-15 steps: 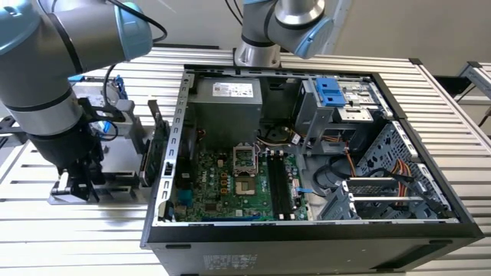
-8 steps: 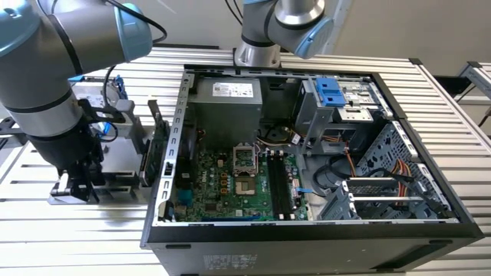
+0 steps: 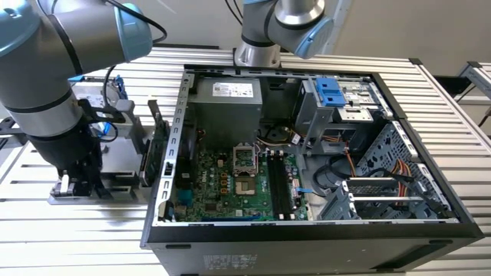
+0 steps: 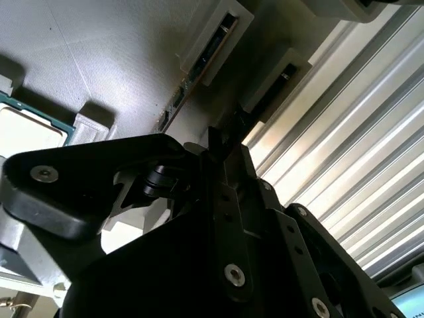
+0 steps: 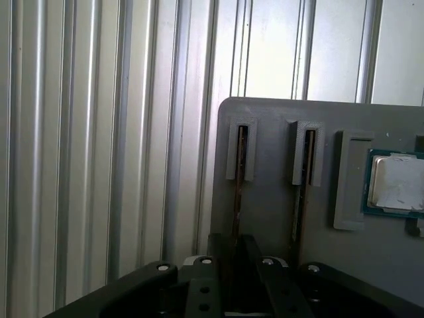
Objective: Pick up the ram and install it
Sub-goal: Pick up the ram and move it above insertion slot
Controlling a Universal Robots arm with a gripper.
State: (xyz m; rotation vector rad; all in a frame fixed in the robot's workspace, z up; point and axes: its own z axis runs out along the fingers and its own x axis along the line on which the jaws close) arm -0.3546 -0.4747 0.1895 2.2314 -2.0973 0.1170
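Claw [image 5: 235, 250] hovers over the grey holder [image 5: 271, 225] at the exterior view's left, lined up on the ram [image 5: 236, 199], which stands edge-on in its slot (clenched or released, I can't tell). I'd judge the stick light, stiff and brittle: pinch the flat faces, not the contacts.

Robotics lab: opened computer case [image 3: 307, 253] on slatted bench [image 3: 77, 241].

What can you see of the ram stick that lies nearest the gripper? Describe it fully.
The ram is a thin, dark, flat stick seen edge-on. It stands on edge on a grey tray, one end held in a raised grey slot beside the tray's edge. Its other end runs in behind the black gripper, so whether they touch cannot be told.
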